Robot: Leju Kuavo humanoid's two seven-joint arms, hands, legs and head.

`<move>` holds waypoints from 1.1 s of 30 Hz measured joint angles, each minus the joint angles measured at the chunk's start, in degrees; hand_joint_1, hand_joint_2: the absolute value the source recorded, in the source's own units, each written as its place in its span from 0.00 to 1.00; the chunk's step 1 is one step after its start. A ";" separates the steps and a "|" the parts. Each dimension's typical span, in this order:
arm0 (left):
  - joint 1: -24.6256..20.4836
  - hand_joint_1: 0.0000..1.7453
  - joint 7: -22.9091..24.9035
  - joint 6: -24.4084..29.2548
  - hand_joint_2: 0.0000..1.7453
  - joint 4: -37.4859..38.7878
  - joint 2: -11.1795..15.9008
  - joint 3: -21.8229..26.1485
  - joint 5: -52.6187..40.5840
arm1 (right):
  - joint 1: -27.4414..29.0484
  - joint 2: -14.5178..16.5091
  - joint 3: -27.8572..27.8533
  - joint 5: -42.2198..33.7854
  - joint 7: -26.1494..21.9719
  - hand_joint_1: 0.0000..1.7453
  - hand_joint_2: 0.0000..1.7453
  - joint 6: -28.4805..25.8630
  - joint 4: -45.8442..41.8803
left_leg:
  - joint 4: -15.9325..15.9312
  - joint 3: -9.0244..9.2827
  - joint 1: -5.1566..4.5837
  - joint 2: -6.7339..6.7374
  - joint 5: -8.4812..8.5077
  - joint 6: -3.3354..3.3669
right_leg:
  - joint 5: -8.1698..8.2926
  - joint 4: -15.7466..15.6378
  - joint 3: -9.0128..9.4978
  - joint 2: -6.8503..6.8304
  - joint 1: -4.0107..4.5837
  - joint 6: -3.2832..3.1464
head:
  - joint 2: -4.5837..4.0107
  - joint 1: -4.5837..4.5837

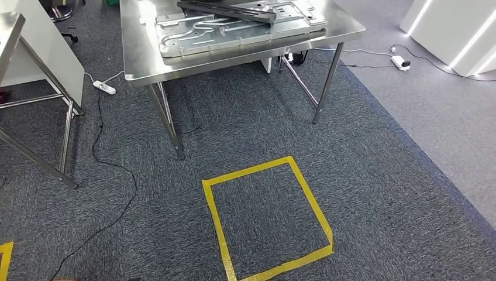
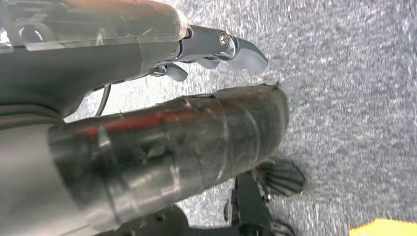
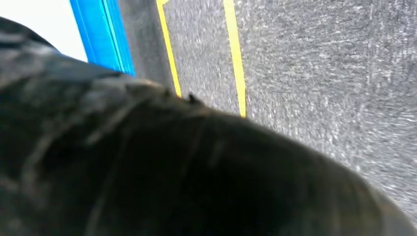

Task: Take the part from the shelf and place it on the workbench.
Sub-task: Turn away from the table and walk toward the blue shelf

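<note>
The metal plates [image 1: 234,26] lie flat on the worktop [image 1: 140,64], ahead of the robot. Left hand [image 2: 162,142] holds nothing; fingers [image 2: 241,51] apart. Right hand [image 3: 172,172]: grip state indeterminate.

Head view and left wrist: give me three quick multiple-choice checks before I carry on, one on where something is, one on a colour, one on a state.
1. Where do the stamped metal plates lie?
A. On the steel workbench
B. On the carpet inside the tape square
C. Leaning against a table leg

2. What colour is the tape square on the carpet?
A. Red
B. Yellow
C. White

3. What is the left hand holding?
A. A metal plate
B. A power strip
C. Nothing

Answers:
1. A, the plates lie stacked flat on the workbench top in the head view.
2. B, the tape outline on the grey carpet is yellow.
3. C, the left wrist view shows the thumb and fingers apart over bare carpet, with nothing between them.
</note>
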 joint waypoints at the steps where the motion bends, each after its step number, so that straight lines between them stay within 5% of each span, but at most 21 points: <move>1: 0.01 0.00 -0.05 -0.06 0.00 0.00 0.00 0.00 0.03 | -0.05 0.03 -0.07 -0.01 -0.01 0.00 0.00 0.00 0.00 | 2.40 -1.04 0.09 -1.02 -1.59 -0.24 | 0.22 -0.26 0.01 0.35 -0.17 -0.38 | 0.00 -0.01; 4: 0.39 0.00 -0.24 -0.25 0.00 0.00 -0.02 0.00 0.15 | -0.15 0.26 -0.26 -0.02 -0.01 0.00 0.00 0.06 0.00 | 14.03 -6.57 0.35 -4.00 -6.11 -0.88 | 0.72 -0.53 -0.20 2.38 -0.46 -1.27 | 0.00 -0.05; 5: 0.50 0.00 -0.31 -0.27 0.00 0.00 -0.02 0.00 0.21 | -0.13 0.34 -0.28 -0.02 0.00 0.00 0.00 0.09 0.00 | 13.60 -6.52 0.37 -4.18 -4.84 -0.83 | 0.71 -0.36 -0.25 3.00 -0.44 -1.25 | 0.00 -0.05; 8: 0.46 0.00 -0.64 -0.15 0.00 0.00 0.07 0.00 0.46 | -0.18 0.60 -0.33 0.03 0.00 0.00 0.00 0.11 0.00 | 3.02 -2.02 0.29 -5.38 0.26 -0.12 | 0.57 0.24 -0.50 4.10 -0.29 -0.82 | 0.00 -0.04; 13: 0.26 0.00 -0.93 -0.09 0.00 0.00 0.06 -0.01 0.61 | -0.04 0.80 -0.79 0.11 0.00 0.00 0.00 0.08 0.01 | -0.07 -1.11 0.37 -5.19 1.15 1.14 | 0.35 1.02 -1.31 4.25 -0.40 0.82 | 0.00 -0.01; 17: 0.38 0.00 -1.93 0.04 0.00 0.00 0.03 0.00 0.66 | -0.15 0.91 -1.23 0.13 0.00 0.00 0.00 0.04 0.04 | -0.62 -1.24 0.42 -3.96 1.76 1.99 | -6.09 12.45 -6.50 2.07 -0.61 1.84 | 0.00 0.07; 19: 0.44 0.00 -2.49 0.17 0.00 0.00 0.04 0.00 0.68 | -0.06 0.92 -1.48 0.13 0.01 0.00 0.00 0.04 0.05 | -0.53 -1.34 0.39 -3.46 1.73 1.96 | -6.44 15.40 -7.65 1.84 -0.81 2.19 | 0.00 0.07; 22: 0.40 0.00 -3.10 0.25 0.00 0.00 0.04 0.00 0.72 | -0.02 0.92 -1.70 0.13 0.02 0.00 0.00 0.04 0.07 | -0.26 -1.22 0.36 -2.93 1.47 1.55 | -1.66 5.90 -2.40 0.85 -1.02 2.14 | 0.00 0.08; 24: 0.34 0.00 -3.35 0.26 0.00 0.00 0.04 0.00 0.78 | -0.14 0.92 -1.80 0.13 0.02 0.00 0.00 0.03 0.06 | 0.06 -1.21 0.16 -2.68 1.19 0.93 | -0.27 0.70 0.18 0.26 -0.72 1.55 | 0.00 0.06; 29: 0.24 0.00 -4.77 -1.46 0.00 0.00 0.07 0.00 1.21 | -0.08 0.97 -2.21 0.25 0.17 0.00 0.00 0.05 0.07 | 2.16 -2.02 0.24 -2.94 -0.62 -0.56 | 0.06 -0.31 0.27 0.86 -0.69 -0.14 | 0.00 0.02; 33: 0.39 0.00 -5.28 -3.50 0.00 0.01 0.00 0.18 2.32 | -0.16 1.04 -2.40 0.53 0.18 0.00 0.00 0.15 0.07 | 15.52 -8.16 0.42 -4.09 -7.03 -1.13 | 0.25 -0.34 -0.02 1.41 -0.60 -0.93 | 0.00 -0.01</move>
